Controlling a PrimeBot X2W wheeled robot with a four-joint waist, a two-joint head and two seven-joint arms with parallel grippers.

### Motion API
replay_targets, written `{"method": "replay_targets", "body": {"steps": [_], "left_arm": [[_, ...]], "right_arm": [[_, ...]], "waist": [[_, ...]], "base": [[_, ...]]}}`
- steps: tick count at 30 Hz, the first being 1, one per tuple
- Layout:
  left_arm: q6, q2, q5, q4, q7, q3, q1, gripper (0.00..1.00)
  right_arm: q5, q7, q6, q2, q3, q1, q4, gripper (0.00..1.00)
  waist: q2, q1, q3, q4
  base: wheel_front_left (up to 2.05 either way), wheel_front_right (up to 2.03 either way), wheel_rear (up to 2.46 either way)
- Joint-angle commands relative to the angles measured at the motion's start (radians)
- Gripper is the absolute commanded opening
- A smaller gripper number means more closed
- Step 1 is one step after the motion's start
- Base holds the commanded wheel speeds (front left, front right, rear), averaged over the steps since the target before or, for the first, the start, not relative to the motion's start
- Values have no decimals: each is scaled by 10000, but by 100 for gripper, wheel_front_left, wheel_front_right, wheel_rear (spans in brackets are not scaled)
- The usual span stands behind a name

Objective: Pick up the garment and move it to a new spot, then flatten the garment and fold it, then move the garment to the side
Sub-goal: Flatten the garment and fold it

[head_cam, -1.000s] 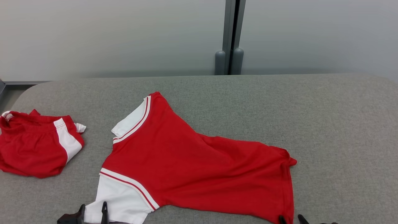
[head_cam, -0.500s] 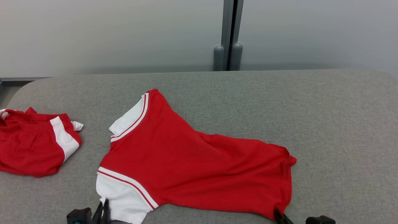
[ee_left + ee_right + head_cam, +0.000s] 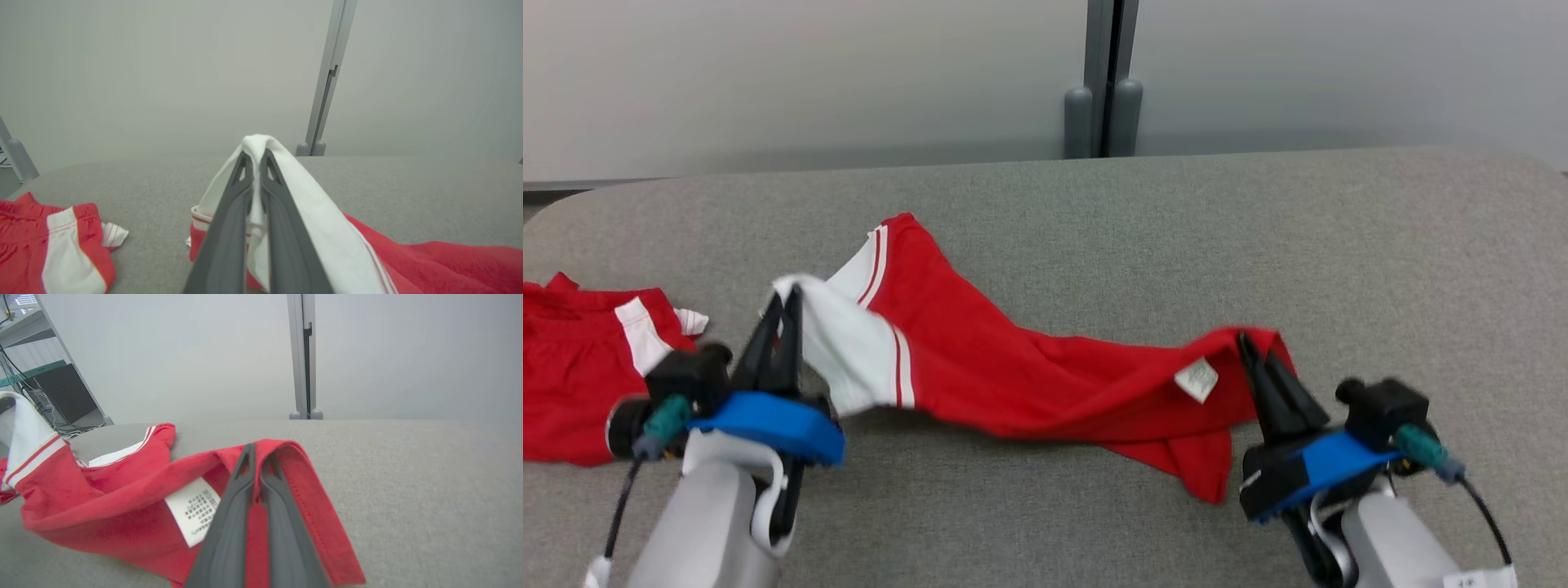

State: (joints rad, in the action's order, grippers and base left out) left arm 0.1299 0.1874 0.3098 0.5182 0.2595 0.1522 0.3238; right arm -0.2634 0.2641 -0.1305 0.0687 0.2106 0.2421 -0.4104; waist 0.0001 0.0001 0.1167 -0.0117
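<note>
garment (image 3: 1013, 384): sleeve (image 3: 845, 343) in left pincer (image 3: 786, 300), hem (image 3: 314, 490) in right pincer (image 3: 1245, 341)

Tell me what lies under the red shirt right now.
The shirt is pinched at its ends by the left gripper and right gripper. Grey table shows under the raised ends. Its sagging middle rests down, covering whatever lies beneath.

Grey fabric-covered tabletop (image 3: 1094, 212) with rounded corners spans the lower frame; behind it, pale grey partition panels (image 3: 768, 82) meet at a vertical metal post (image 3: 1103, 49) with two rounded feet. Upper left of the right wrist view — dark cabinet (image 3: 65, 392), trailing cables (image 3: 53, 412). Lighting soft, even.
</note>
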Motion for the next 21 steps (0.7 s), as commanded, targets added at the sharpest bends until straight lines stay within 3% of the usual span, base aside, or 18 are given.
{"method": "replay_targets", "body": {"steps": [1, 7, 14, 21], "left_arm": [[6, 57, 164, -90, -30, 99, 529, 0], [7, 706, 1040, 68, -661, 663, 3627, 0], [7, 1566, 1911, 1199, -1336, 1013, 8115, 0], [8, 1300, 2317, 2575, -1200, 1424, 12084, 0]], "right_arm": [[6, 6, -4, 82, -48, 483, 18, 0], [-704, -131, -4, 434, 14, 3990, -635, 0], [-1663, -522, -4, 502, 153, 8900, -2617, 0], [-2241, -510, -4, 834, -655, 12702, -5060, 0]], "waist": [[-1, -1, 156, 30], [-1, -1, 1292, -266], [-1, -1, 2525, -720], [-1, -1, 3056, -645]], "base": [[0, 0, 0], [0, 0, 0], [0, 0, 0], [0, 0, 0]]}}
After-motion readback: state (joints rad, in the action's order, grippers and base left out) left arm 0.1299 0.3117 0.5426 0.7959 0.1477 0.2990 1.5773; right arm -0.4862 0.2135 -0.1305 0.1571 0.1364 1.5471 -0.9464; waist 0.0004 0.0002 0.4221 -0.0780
